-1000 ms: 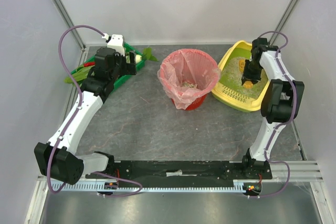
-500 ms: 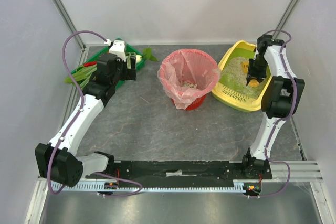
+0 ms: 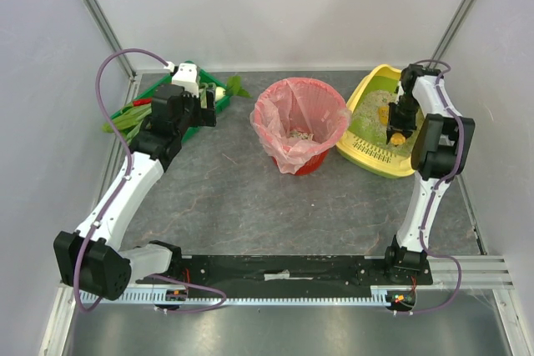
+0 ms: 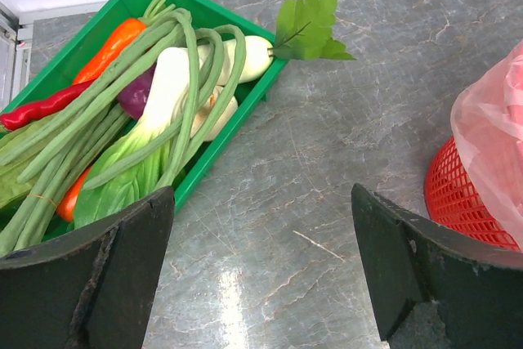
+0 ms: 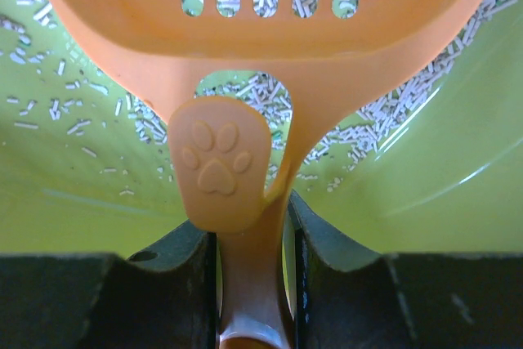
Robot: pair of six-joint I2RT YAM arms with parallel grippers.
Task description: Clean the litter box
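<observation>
The yellow litter box (image 3: 360,149) sits at the back right, lime-green inside (image 5: 73,177) with pale litter pellets (image 5: 261,91). My right gripper (image 3: 395,127) is inside it, shut on the handle of an orange slotted scoop (image 5: 245,30) with a paw print on its tab; the scoop's blade points into the litter. In the right wrist view the gripper (image 5: 252,284) clamps the handle from both sides. My left gripper (image 4: 261,267) is open and empty above bare table, beside the green vegetable tray; in the top view it (image 3: 204,110) is at the back left.
A red basket lined with a pink bag (image 3: 299,122) stands at the back middle, some litter in its bottom; its edge shows in the left wrist view (image 4: 482,177). A green tray of vegetables (image 4: 143,96) lies at the back left. Grey walls close the sides.
My right gripper with the scoop has shifted a little within the litter box, its wrist turning. The left arm has barely moved near the vegetable tray.
</observation>
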